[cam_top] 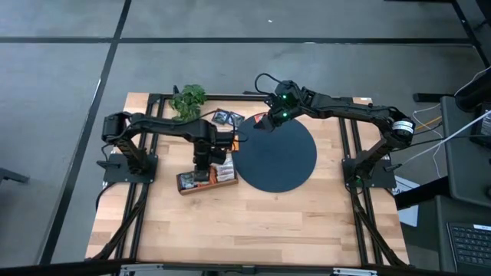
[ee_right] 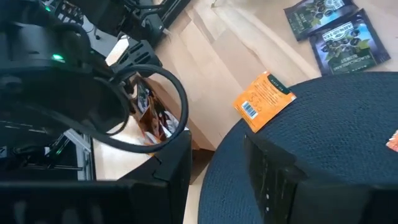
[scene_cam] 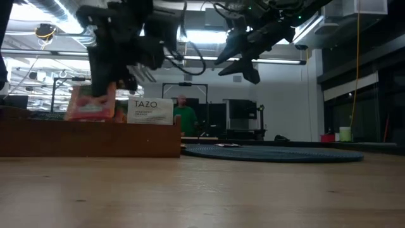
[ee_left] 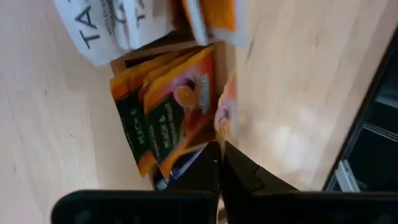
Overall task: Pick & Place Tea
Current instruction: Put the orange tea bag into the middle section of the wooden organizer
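My left gripper (ee_left: 221, 163) hangs over the middle of the long wooden tray (cam_top: 184, 184), shut on an orange-red tea sachet (scene_cam: 92, 104). In the tray stand orange sachets (ee_left: 168, 112) and white ones (scene_cam: 150, 111). My right gripper (ee_right: 217, 165) is open and holds nothing; it hovers above the far left rim of the dark disc (cam_top: 276, 157). An orange sachet (ee_right: 264, 99) lies across that rim. Two dark blue sachets (ee_right: 336, 31) lie flat on the wood beyond it. My left gripper pinches the orange-red sachet by its upper edge (ee_left: 222, 140) between its two fingers. The fingers come from above, pointing steeply down. The sachet hangs below them, edge-on in the wrist view, and its lower edge (scene_cam: 88, 118) is about level with the tray's top rim.
A green leafy plant (cam_top: 188, 100) stands at the table's far side, left of the dark sachets. A pinkish sachet corner (ee_right: 393, 142) shows on the disc. The near half of the wooden table (cam_top: 245, 222) is bare. A person in green (scene_cam: 185, 117) stands in the room behind.
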